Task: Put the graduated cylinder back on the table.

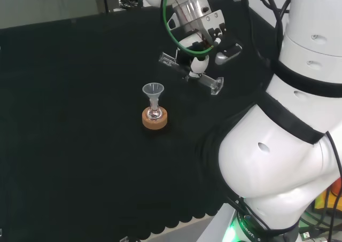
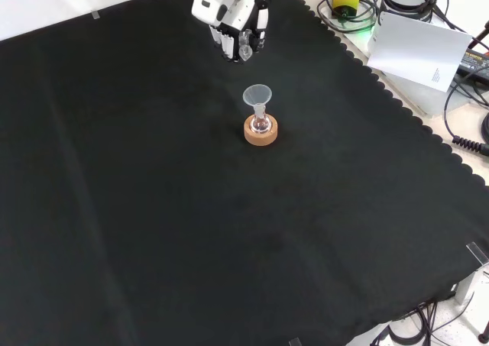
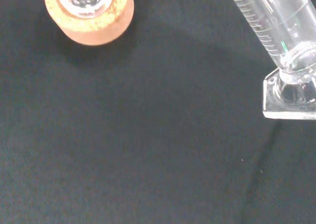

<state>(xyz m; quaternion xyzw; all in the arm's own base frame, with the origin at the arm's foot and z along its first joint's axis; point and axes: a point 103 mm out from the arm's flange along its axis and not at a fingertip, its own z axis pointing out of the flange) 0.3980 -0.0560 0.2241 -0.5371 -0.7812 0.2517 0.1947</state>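
The clear graduated cylinder (image 1: 187, 72) lies almost level in the hand (image 1: 199, 63), whose fingers are curled round its middle. Its flat foot (image 1: 216, 85) points to the right in the head view and its mouth to the left. In the front view the hand (image 2: 235, 21) is near the far edge of the cloth, with the cylinder (image 2: 246, 52) showing below it, behind the flask. The wrist view shows the scale marks on the cylinder (image 3: 274, 21) and its square foot (image 3: 290, 96) over the black cloth. I cannot tell whether the foot touches the cloth.
A small round flask with a clear funnel (image 1: 153, 90) in its neck stands on a cork ring (image 1: 154, 119), left of and nearer than the hand in the head view. The same cork ring (image 2: 260, 131) (image 3: 91, 14) sits mid-cloth in the front view.
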